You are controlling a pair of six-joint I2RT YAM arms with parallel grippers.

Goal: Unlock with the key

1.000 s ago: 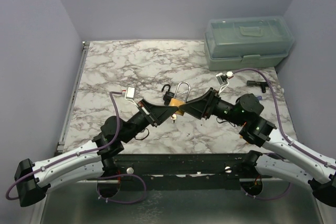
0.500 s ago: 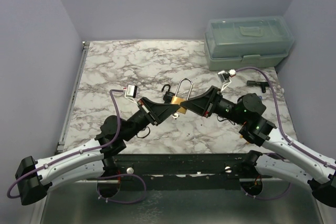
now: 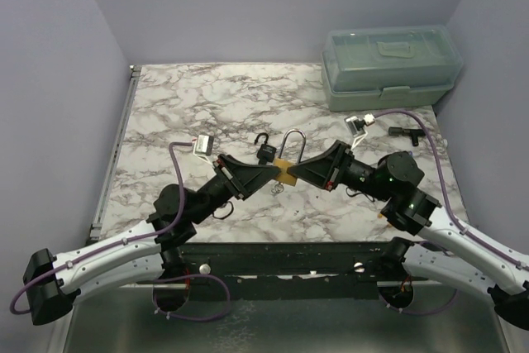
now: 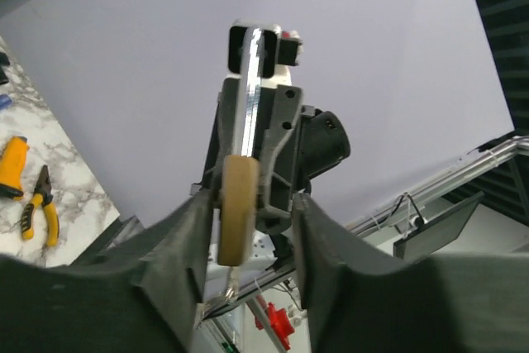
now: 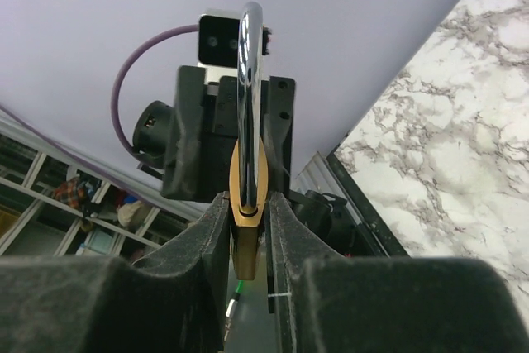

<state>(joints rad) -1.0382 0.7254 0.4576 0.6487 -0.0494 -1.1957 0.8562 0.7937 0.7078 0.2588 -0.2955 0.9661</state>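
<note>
Brass padlock [image 3: 287, 173] pinched in right end effector [image 5: 248, 214], probably steadied off desk [image 3: 207, 105] for keying; left end effector [image 4: 246, 225] gapes loose around it.

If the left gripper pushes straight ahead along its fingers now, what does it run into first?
The brass padlock, which sits between the open fingers of the left gripper. Right behind it comes the right gripper, pinching the padlock's body from the opposite side. Depth is unclear, but contact looks close.

Left claw [image 3: 272, 173] parted; right claw [image 3: 296, 169] clamped; tips facing.
</note>
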